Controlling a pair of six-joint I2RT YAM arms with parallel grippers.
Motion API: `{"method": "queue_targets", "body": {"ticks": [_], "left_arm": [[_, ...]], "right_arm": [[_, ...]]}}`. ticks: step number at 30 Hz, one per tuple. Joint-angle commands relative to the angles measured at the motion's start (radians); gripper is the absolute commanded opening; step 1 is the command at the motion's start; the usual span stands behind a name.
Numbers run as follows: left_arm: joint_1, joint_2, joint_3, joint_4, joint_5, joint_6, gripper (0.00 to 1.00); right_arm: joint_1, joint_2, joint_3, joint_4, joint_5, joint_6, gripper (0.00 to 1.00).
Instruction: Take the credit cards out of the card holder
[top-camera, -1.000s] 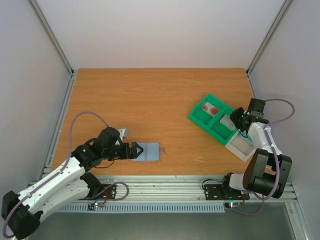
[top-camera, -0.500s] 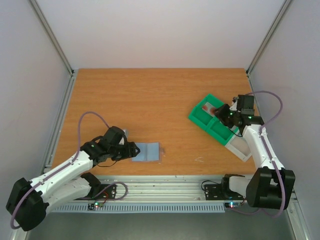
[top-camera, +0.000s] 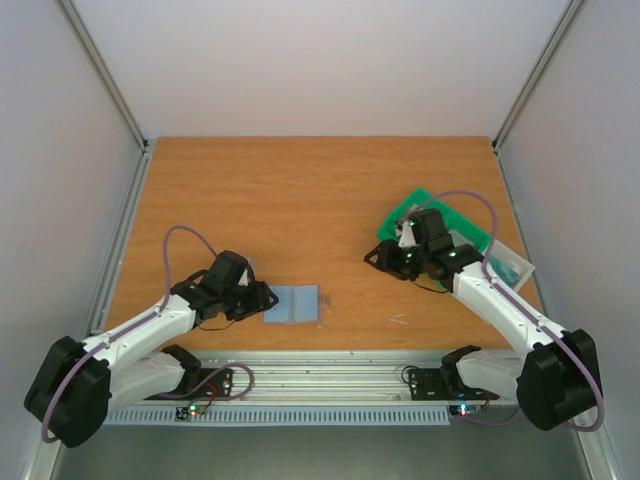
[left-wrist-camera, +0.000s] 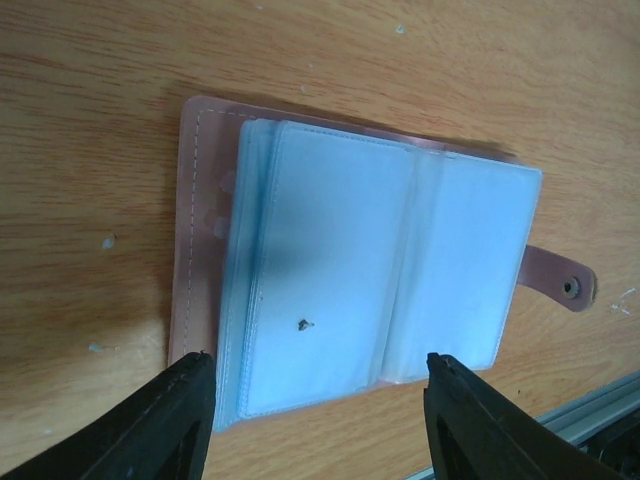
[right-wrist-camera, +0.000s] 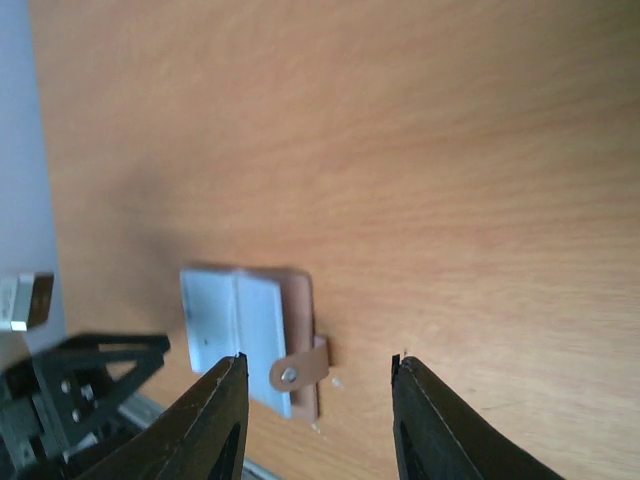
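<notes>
Left end effector (top-camera: 262, 298), half-open and empty, brackets one edge of the card holder (top-camera: 294, 303) lying open on the worktop (top-camera: 300, 190), probably to pin it, while the right end effector (top-camera: 375, 258), also part-open and empty, hovers well to its right.

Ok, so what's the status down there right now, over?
Left gripper open, empty, at the pale-blue bifold card holder, which lies open flat. Right gripper open, empty, over the wooden table. Clear sleeves look empty. Nothing in the way.

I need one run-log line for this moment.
card holder: open flat on table | left fingers: apart over its edge | right fingers: apart, holding nothing
</notes>
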Motion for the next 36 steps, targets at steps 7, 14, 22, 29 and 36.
{"method": "queue_targets", "body": {"ticks": [7,14,22,29,36], "left_arm": [[0.009,0.068,-0.040,0.146,0.028,-0.004,0.58],[0.010,0.103,-0.041,0.155,0.009,0.017,0.59],[0.010,0.131,-0.073,0.234,0.058,0.013,0.52],[0.010,0.155,-0.102,0.379,0.185,-0.028,0.17],[0.010,0.127,-0.147,0.611,0.295,-0.111,0.00]], "right_arm": [[0.264,0.151,-0.036,0.165,-0.001,0.023,0.45],[0.344,0.274,-0.012,0.201,0.008,0.021,0.47],[0.411,0.393,-0.016,0.252,0.030,0.033,0.41],[0.432,0.423,-0.043,0.280,0.066,0.046,0.31],[0.457,0.416,-0.096,0.304,0.124,0.080,0.24]]}}
